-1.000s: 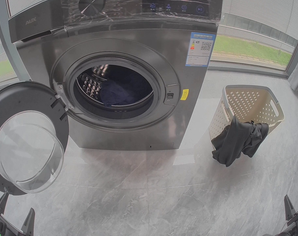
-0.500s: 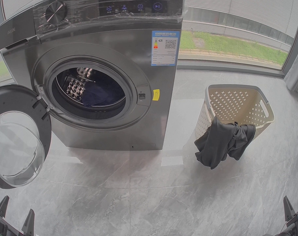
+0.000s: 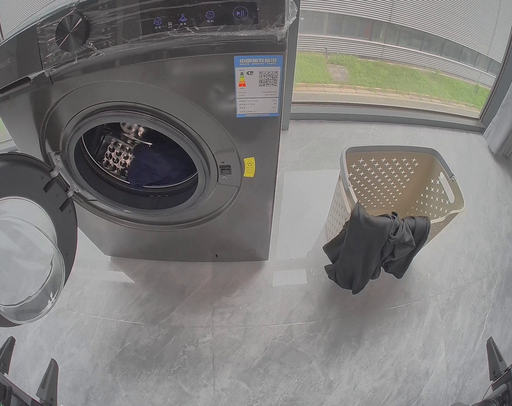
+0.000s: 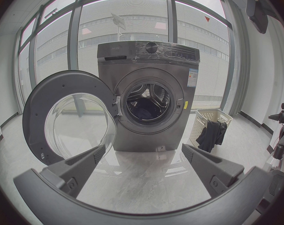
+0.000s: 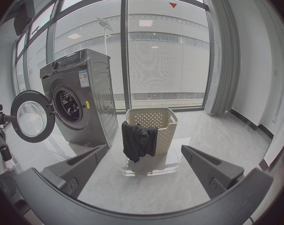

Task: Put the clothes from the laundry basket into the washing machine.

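Our left gripper [image 3: 27, 367] and right gripper [image 3: 506, 346] sit low in the head view, both spread wide and holding nothing. From the left wrist we see the washing machine [image 4: 148, 135], its door [image 4: 54, 88] swung open, with dark cloth [image 4: 143, 112] inside. From the right wrist we see black clothes [image 5: 137, 141] hanging over the rim of the laundry basket [image 5: 151, 110], near the machine.

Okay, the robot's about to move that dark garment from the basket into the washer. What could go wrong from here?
1. The dark garment hangs mostly outside, over the front rim of the laundry basket; a pull could tip the basket or drop the garment on the floor.
2. The open washing machine door juts out near the left gripper; that arm might bump it.
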{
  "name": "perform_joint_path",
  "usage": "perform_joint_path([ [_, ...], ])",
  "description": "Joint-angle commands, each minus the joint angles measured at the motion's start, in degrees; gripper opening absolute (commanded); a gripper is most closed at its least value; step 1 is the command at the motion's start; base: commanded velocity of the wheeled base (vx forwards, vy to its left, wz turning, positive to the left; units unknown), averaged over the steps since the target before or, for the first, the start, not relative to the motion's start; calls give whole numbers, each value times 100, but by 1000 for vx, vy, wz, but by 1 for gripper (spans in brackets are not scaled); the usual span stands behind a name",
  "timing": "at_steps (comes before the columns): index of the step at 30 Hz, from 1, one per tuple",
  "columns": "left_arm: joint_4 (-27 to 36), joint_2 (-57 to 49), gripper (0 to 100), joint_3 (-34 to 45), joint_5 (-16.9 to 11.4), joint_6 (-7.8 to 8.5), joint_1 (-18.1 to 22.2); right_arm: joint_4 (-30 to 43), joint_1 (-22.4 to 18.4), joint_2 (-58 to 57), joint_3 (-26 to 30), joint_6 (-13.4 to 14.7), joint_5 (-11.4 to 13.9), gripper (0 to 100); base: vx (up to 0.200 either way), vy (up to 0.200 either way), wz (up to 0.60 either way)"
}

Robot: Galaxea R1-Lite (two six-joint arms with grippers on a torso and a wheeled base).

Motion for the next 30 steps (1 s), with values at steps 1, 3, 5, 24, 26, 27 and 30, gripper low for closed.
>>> perform_joint_path([
  [1, -2, -68, 100, 101, 0, -14, 0, 1, 6, -71, 92, -1, -4, 100, 0, 0, 0],
  [3, -2, -68, 100, 101, -9, -14, 0, 1, 6, -71, 101, -1, -4, 100, 0, 0, 0],
  [5, -2, -68, 100, 101, -9, -14, 0, 1, 6, -71, 92, -1, -4, 100, 0, 0, 0],
  [24, -2, -68, 100, 101, 9, -14, 0, 1, 6, -71, 92, -1, -4, 100, 0, -126, 0],
  [26, -2, -68, 100, 101, 9, -6, 0, 1, 6, -71, 92, -1, -4, 100, 0, 0, 0],
  [27, -2, -68, 100, 101, 9, -6, 0, 1, 6, -71, 92, -1, -4, 100, 0, 0, 0],
  [30, -2, -68, 100, 101, 9, -6, 0, 1, 6, -71, 92, -1, -4, 100, 0, 0, 0],
])
